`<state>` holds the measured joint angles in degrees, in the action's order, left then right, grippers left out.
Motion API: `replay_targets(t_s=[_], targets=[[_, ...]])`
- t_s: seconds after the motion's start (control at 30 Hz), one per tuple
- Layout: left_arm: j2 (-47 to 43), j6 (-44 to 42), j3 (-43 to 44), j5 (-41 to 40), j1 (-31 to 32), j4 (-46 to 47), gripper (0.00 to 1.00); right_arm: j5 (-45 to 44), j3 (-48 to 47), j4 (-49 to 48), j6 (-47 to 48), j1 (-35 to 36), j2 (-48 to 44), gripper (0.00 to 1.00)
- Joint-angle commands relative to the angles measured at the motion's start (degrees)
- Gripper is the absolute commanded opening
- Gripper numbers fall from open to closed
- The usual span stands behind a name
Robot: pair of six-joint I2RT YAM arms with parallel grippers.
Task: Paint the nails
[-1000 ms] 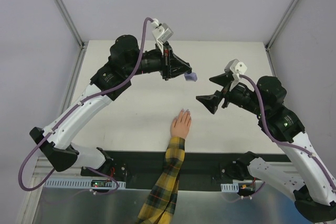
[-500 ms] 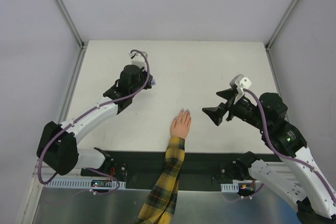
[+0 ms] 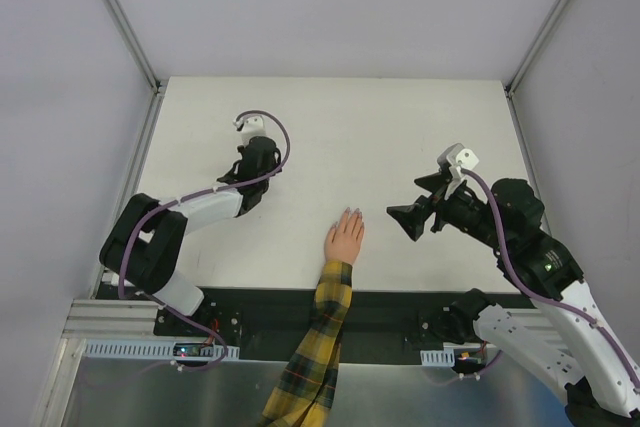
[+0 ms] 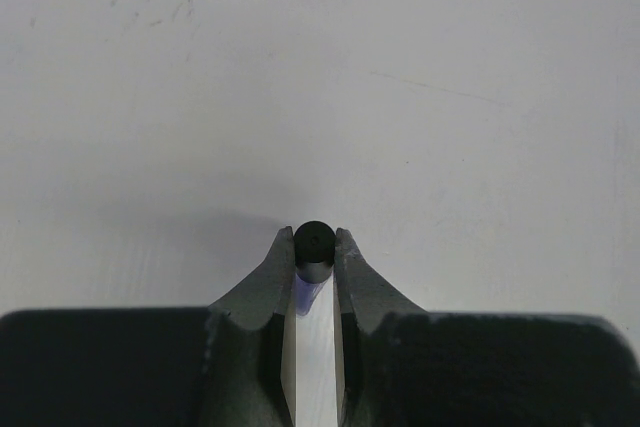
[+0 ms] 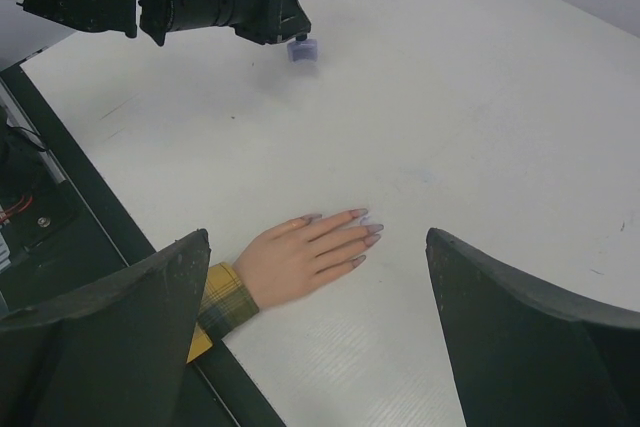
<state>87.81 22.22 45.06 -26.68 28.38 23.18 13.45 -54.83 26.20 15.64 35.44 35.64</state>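
A pale hand (image 3: 345, 239) in a yellow plaid sleeve (image 3: 318, 337) lies flat on the white table, fingers pointing away from the arms. Its nails (image 5: 365, 232) look greyish purple at the fingertips (image 3: 352, 213). My left gripper (image 4: 314, 247) is shut on a small purple bottle (image 5: 303, 50) with a black cap (image 4: 313, 242), held low over the table's left part (image 3: 260, 162). I cannot tell whether the bottle touches the table. My right gripper (image 3: 412, 199) hangs open to the right of the hand, nothing between its wide jaws (image 5: 318, 237).
The white table (image 3: 400, 127) is walled by grey panels on three sides. A black rail (image 3: 390, 307) with both arm bases runs along the near edge, and the sleeve crosses it.
The left arm has folded back to the left and gone down, carrying the bottle from mid-air near the centre to low over the table. The right gripper drifted slightly right.
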Motion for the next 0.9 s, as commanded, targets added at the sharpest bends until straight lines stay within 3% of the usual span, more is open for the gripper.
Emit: replay_targets(t_s=[0.0,0.33,0.6,0.77,0.87], targets=[[1.57,6.25,0.91,-6.45,-0.43,0.20,0.00,-1.41,0.25,-0.27,-0.35,-0.11,-0.83,0.91],[5.09,15.30,2.23,-7.07,-0.43,-6.21,0.00,-1.50,0.34,-0.27,-0.35,-0.02,-0.92,0.91],[6.84,16.72,3.02,-7.51,-0.35,-7.88,0.00,-1.24,0.51,-0.18,-0.70,-0.11,-1.18,0.91],[6.76,16.11,3.11,-6.55,-0.26,-8.59,0.14,-1.15,0.60,-0.09,-0.96,-0.11,-1.36,0.91],[6.06,14.88,3.37,-6.37,0.01,-8.59,0.16,-1.06,0.86,-0.18,-1.14,-0.11,-1.36,0.91]])
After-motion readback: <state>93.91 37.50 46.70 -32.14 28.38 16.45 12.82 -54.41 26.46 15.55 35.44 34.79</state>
